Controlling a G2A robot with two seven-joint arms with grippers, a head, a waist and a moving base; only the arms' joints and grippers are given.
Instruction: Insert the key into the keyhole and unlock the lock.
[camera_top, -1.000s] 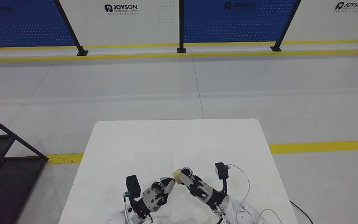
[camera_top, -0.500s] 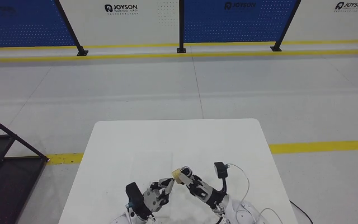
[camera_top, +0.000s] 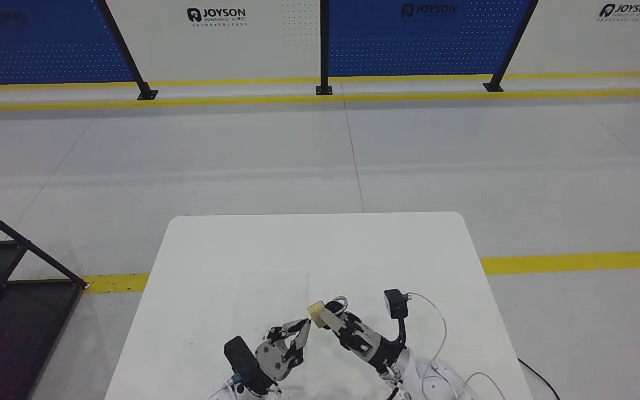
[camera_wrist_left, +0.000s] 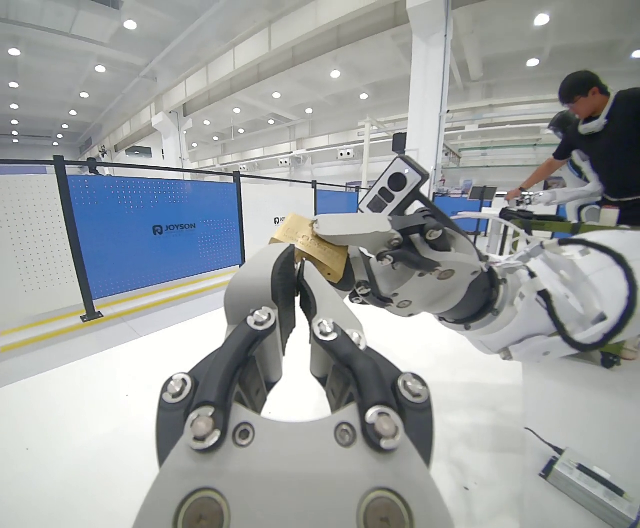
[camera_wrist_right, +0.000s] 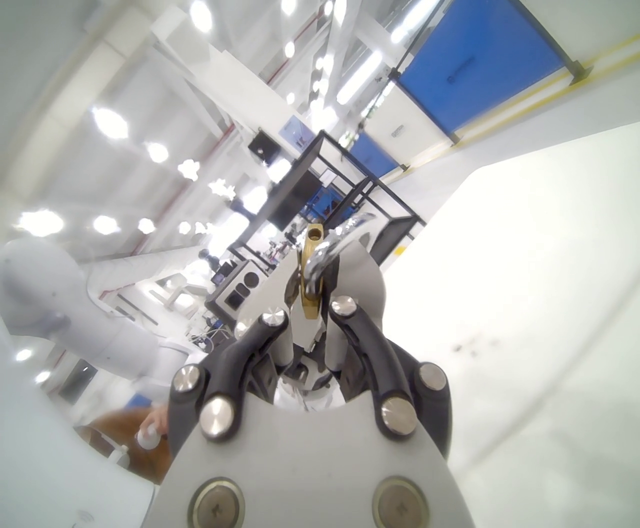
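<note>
Over table's (camera_top: 300, 250) near edge, right gripper (camera_wrist_right: 315, 272) clamps lock (camera_wrist_left: 306, 245), left gripper (camera_wrist_left: 298, 274) closed beside.

Source: rows of round ceiling lamps (camera_wrist_left: 100, 68) high above the left gripper (camera_wrist_left: 296, 266); bright, even hall light.
Glare: lamps above the right gripper (camera_wrist_right: 320, 272) bloom into white blobs; the lock (camera_wrist_right: 313, 237) between its fingers glints at the shackle.
Table (camera_top: 250, 260): white, near washed out beyond both grippers.
Distortion: wrist views bow pillars, fence rails and table edges toward the frame borders.
</note>
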